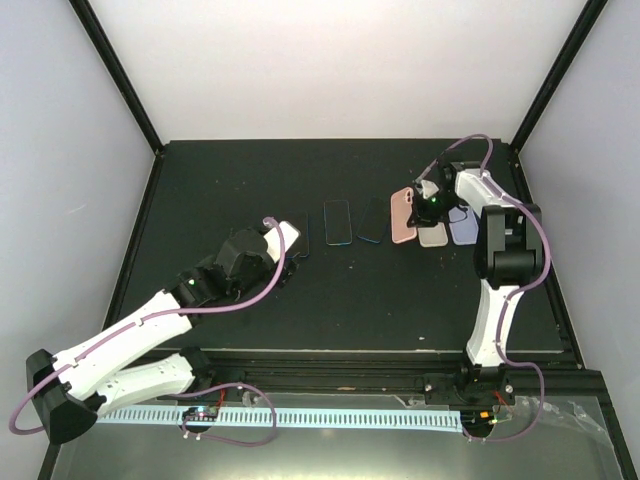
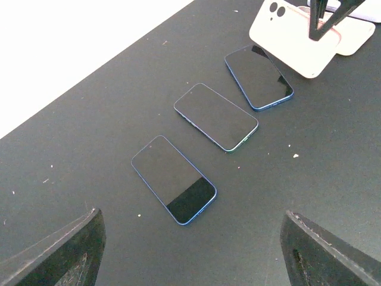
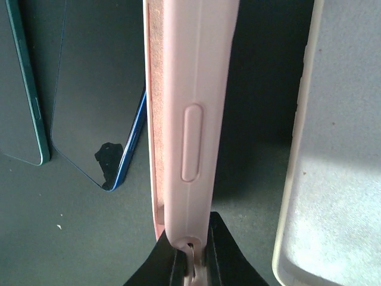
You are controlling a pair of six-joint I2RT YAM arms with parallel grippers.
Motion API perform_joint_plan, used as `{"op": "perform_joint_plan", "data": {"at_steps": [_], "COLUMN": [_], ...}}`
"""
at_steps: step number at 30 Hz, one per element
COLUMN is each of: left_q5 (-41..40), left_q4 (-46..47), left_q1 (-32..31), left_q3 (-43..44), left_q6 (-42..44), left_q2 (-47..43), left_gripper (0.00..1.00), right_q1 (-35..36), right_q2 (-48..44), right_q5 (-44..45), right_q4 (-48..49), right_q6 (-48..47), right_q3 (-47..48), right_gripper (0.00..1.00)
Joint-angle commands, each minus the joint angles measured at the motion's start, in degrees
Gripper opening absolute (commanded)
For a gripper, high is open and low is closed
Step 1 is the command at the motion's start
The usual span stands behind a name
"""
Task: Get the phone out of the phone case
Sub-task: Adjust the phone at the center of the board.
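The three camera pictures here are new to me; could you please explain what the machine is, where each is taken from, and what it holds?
Two white robot arms stand at a black table. The top picture looks down from above; the other two come from a camera on each wrist. The left arm holds nothing, its jaws open near three bare dark phones lying in a row. The right arm has its jaws shut on the edge of a pink phone case, tilted up beside a beige case and a lavender case.
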Motion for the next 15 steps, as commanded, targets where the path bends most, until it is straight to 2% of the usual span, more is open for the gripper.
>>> {"op": "perform_joint_plan", "data": {"at_steps": [1, 10, 15], "left_q5": [-0.1, -0.2, -0.1], "left_q4": [1.6, 1.7, 1.9], "left_q1": [0.4, 0.4, 0.4], "left_q3": [0.0, -0.3, -0.4], "left_q6": [1.0, 1.4, 1.7], "left_q2": [-1.2, -1.5, -1.5], "left_gripper": [0.82, 0.81, 0.81], "right_q1": [-0.4, -1.6, -2.5], "right_q2": [2.4, 4.0, 1.3], "right_q5": [-2.6, -3.8, -5.4], "right_q4": [-2.1, -1.1, 0.7], "right_q6": [3.1, 5.4, 6.8], "right_q3": [2.6, 1.2, -2.1], "right_gripper": [0.01, 0.01, 0.01]}}
